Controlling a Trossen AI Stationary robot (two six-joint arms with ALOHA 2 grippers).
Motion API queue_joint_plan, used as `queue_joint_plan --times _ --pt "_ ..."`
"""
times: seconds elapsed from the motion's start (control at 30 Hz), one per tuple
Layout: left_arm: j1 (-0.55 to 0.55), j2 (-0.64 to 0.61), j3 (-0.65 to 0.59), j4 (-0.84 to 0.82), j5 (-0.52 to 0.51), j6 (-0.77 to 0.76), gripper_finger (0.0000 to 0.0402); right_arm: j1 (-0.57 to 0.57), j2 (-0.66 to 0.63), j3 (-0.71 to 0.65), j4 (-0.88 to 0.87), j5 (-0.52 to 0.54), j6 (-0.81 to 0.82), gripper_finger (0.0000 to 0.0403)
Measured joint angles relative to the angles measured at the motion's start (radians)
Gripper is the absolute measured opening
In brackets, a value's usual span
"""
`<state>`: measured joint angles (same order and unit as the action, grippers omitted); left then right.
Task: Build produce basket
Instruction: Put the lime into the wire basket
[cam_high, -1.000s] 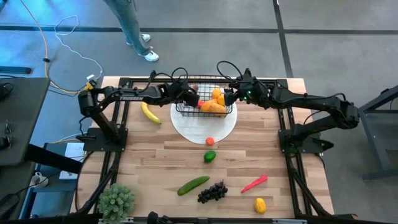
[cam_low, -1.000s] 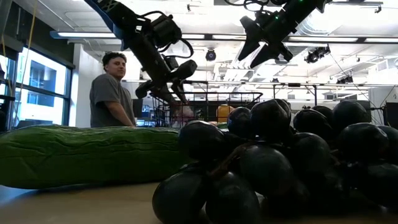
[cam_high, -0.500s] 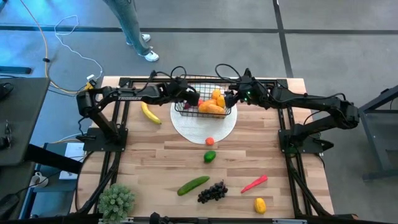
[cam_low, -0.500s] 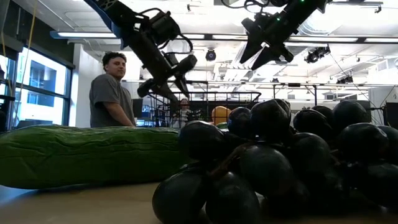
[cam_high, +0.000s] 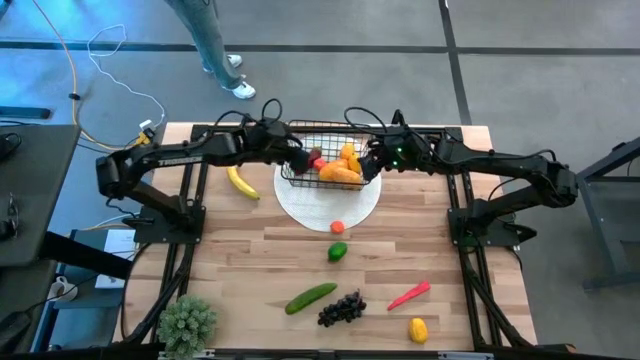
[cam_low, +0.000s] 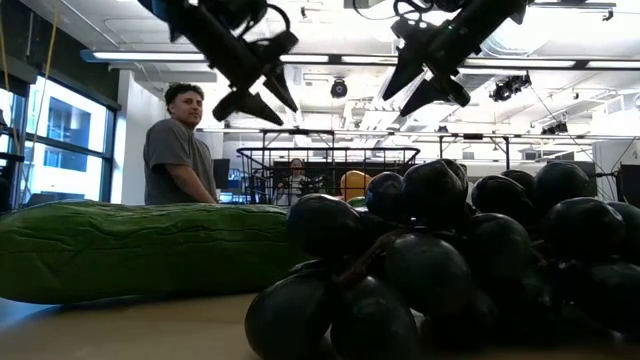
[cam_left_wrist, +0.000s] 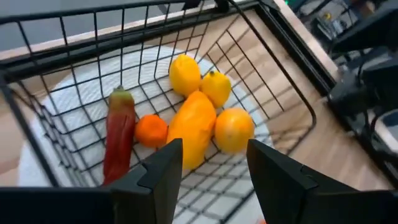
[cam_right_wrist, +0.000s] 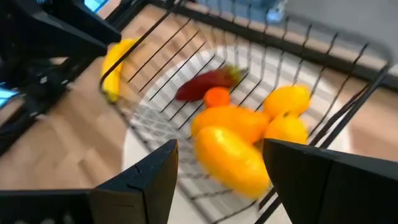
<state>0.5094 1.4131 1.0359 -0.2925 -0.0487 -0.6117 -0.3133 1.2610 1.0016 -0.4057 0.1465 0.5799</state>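
The black wire basket (cam_high: 328, 160) stands on the white plate (cam_high: 330, 208) at the table's far middle. It holds a red chili (cam_left_wrist: 119, 134), a small orange (cam_left_wrist: 151, 130), two mangoes and lemons. My left gripper (cam_high: 302, 160) is open and empty above the basket's left end, and it also shows in the low view (cam_low: 258, 98). My right gripper (cam_high: 371, 163) is open and empty above the basket's right end, high in the low view (cam_low: 420, 85).
A banana (cam_high: 241, 181) lies left of the plate. A small red-orange fruit (cam_high: 338, 227), a green fruit (cam_high: 337, 251), a cucumber (cam_high: 311, 297), grapes (cam_high: 341, 308), a red chili (cam_high: 408, 294) and a yellow fruit (cam_high: 418, 329) lie nearer. A potted plant (cam_high: 187, 322) stands near left. A person (cam_low: 178, 150) stands behind.
My left gripper has risen from the basket's left end and drawn a little toward the table's left edge, open and empty. The basket and its fruit have stayed in place.
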Motion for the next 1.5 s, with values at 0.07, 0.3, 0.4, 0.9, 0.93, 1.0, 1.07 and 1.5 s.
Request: queue_joint_plan --times 0.07,0.3,0.4,0.9,0.93,1.0,1.07,1.5 --pt "-0.01 -0.029 0.0 -0.064 -0.004 0.022 0.017 0.017 0.0 0.0 -0.015 -0.024 0.04 0.0216" --pt "-0.078 -0.123 -0.001 -0.237 -0.066 0.074 0.017 0.122 0.0 0.0 -0.066 -0.04 0.165 0.0216" --pt "-0.114 -0.155 -0.001 -0.309 -0.079 0.074 0.017 0.171 0.0 0.0 -0.091 -0.03 0.235 0.0216" --pt "-0.324 -0.204 0.0 -0.487 -0.146 0.038 0.017 0.455 0.003 0.0 -0.25 0.029 0.581 0.0216" --pt "-0.336 -0.204 0.0 -0.49 -0.146 0.03 0.017 0.471 0.003 0.0 -0.249 0.037 0.595 0.0216" --pt "-0.362 -0.204 0.0 -0.501 -0.146 0.004 0.017 0.502 0.003 0.0 -0.242 0.051 0.617 0.0216" --pt "-0.39 -0.204 0.0 -0.516 -0.146 -0.018 0.017 0.526 0.003 0.0 -0.23 0.06 0.626 0.0216" --pt "-0.573 -0.204 0.0 -0.687 -0.207 -0.195 0.017 0.608 0.036 0.0 0.081 0.216 0.56 0.0216"
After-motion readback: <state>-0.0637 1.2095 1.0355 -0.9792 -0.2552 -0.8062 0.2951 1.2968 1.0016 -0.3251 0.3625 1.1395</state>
